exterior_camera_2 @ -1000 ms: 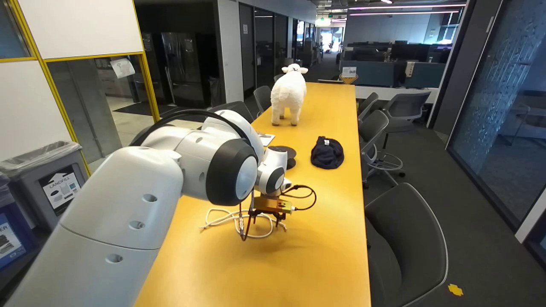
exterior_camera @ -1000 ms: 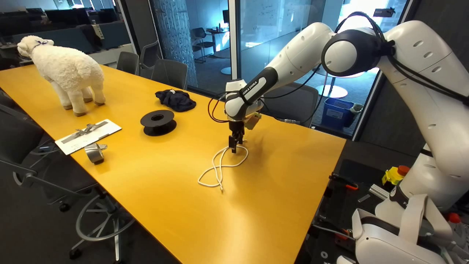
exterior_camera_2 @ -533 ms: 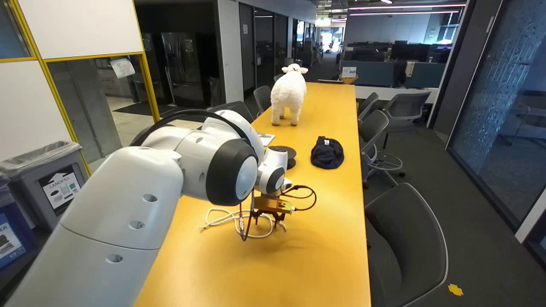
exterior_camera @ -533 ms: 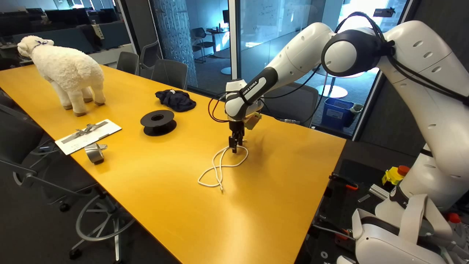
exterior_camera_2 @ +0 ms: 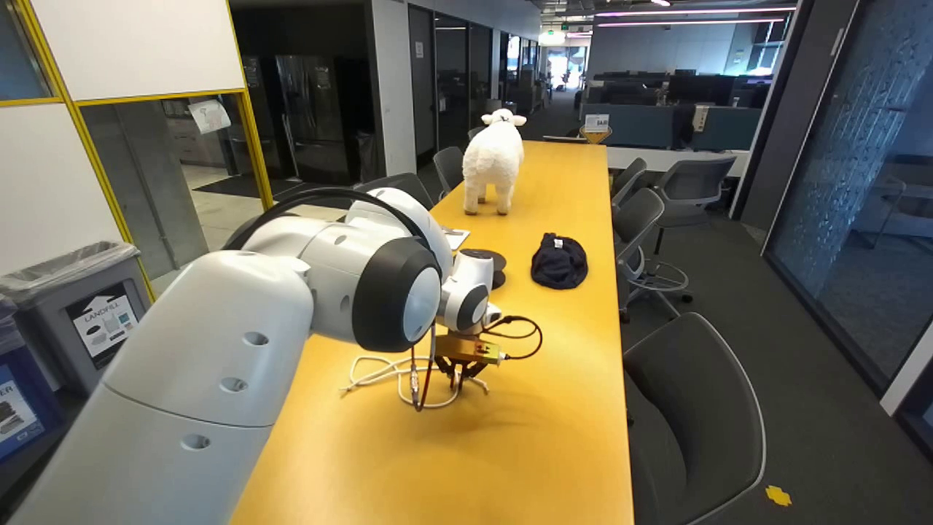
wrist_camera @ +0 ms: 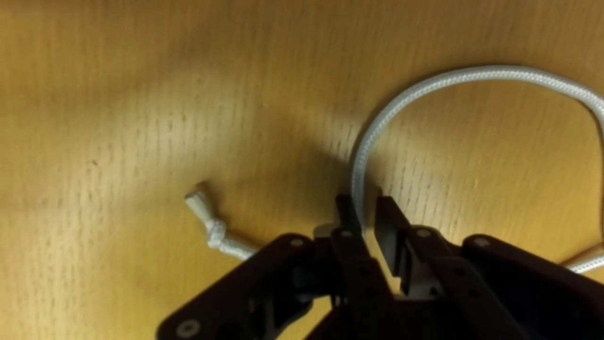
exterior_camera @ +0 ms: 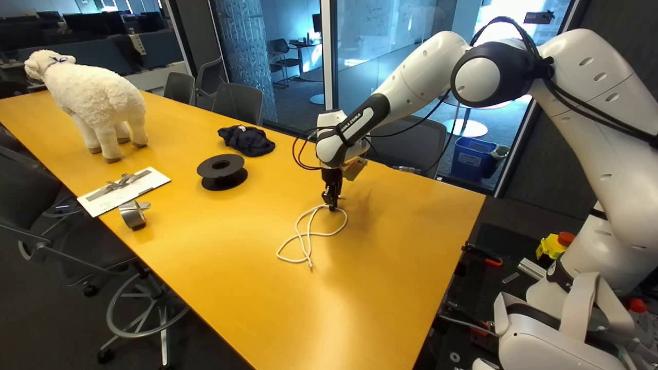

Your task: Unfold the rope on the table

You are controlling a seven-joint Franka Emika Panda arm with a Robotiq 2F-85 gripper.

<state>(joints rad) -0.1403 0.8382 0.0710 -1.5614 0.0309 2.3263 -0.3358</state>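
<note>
The white rope (exterior_camera: pixel 308 235) lies on the yellow-orange table (exterior_camera: pixel 360 308) in crossing loops, seen in both exterior views. My gripper (exterior_camera: pixel 332 208) points down at the loop nearest the window side, its tips close to the tabletop. In the wrist view a strand of the rope (wrist_camera: pixel 495 72) curves down between the two fingertips. The jaws stand narrowly apart: the strand lies along the left finger, and a thin gap shows before the right finger (wrist_camera: pixel 389 215). Left of the gripper, a knotted rope end (wrist_camera: pixel 216 233) rests on the table; part of the rope is hidden under the fingers.
Farther along the table are a black spool (exterior_camera: pixel 222 172), a dark cap (exterior_camera: pixel 247 140), a clipboard (exterior_camera: pixel 123 189), a roll of grey tape (exterior_camera: pixel 132 216) and a large toy sheep (exterior_camera: pixel 97 97). Chairs line both long sides.
The fingers have come much nearer each other, from wide apart to a narrow gap around the strand. The loop beside them has shifted slightly; the arm has hardly moved.
</note>
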